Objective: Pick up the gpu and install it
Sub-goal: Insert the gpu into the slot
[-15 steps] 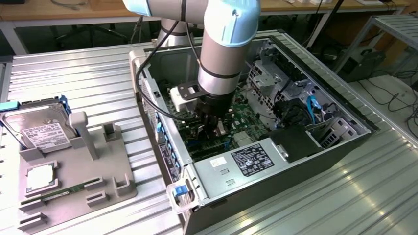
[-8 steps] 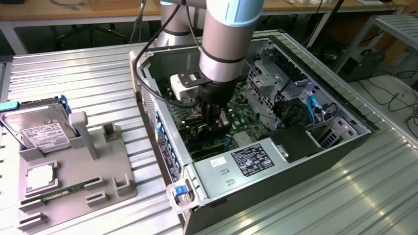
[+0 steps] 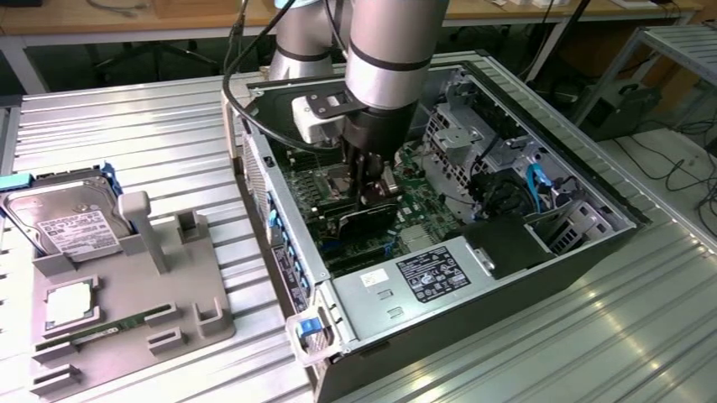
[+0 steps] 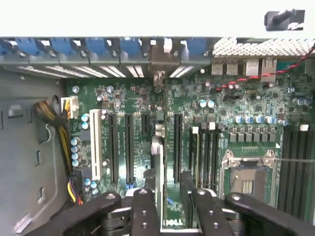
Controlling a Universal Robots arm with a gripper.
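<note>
The gpu [image 3: 364, 220] stands on edge inside the open computer case [image 3: 583, 243], low over the green motherboard [image 3: 431, 210], its black cooler face toward the exterior view's front. My gripper [image 3: 370, 189] reaches down into the case and is part open around the card's upper edge. In the wrist view the gpu [image 4: 157, 167] appears edge-on as a thin silver and black strip between my black fingers [image 4: 143, 211], in line with the black expansion slots [image 4: 129, 147]. Its silver end points toward the rear slot opening [image 4: 158, 64]. Whether it sits fully in a slot is hidden.
A grey fixture [image 3: 201, 294] at the exterior view's left holds a hard drive [image 3: 73, 227], a CPU [image 3: 70, 302] and a RAM stick [image 3: 107, 327]. Inside the case are the power supply [image 3: 431, 273], the CPU socket [image 4: 246, 172], drive cages [image 3: 471, 134] and yellow cables [image 4: 59, 123].
</note>
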